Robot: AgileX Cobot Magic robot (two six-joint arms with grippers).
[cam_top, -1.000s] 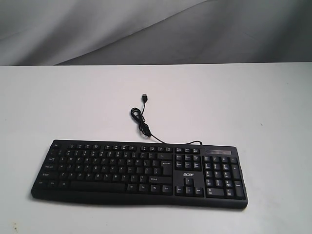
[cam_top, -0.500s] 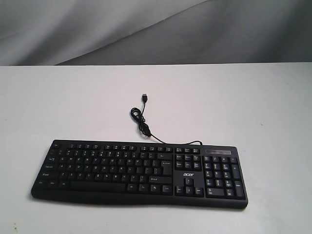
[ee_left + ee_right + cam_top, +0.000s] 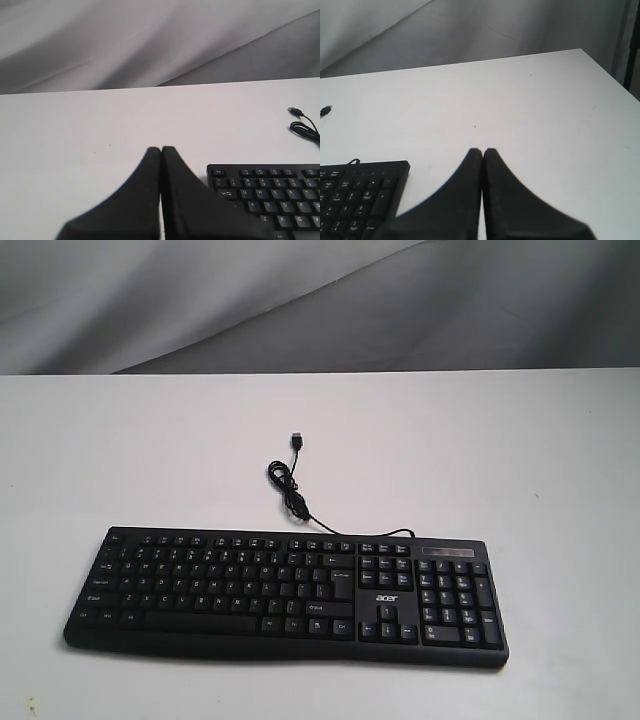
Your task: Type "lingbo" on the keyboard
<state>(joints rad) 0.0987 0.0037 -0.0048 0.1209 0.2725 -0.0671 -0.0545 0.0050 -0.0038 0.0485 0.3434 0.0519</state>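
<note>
Waiting near the keyboard (image 3: 285, 590), the left gripper (image 3: 161, 150) and right gripper (image 3: 482, 151) stayed pinched tight, empty; nothing moved, so no typing yet.

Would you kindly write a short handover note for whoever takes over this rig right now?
Left gripper: jaws shut, holding nothing, off the Esc end of the keyboard.
Right gripper: jaws shut, holding nothing, off the number-pad end.
Keyboard: lies flat on the white table. Its cable is looped behind it, and the USB plug lies loose on the table.
Done: nothing evident. Neither gripper touches a key or shows in the exterior view.
Left: apparently all of it, pressing l, i, n, g, b, o in order.
</note>
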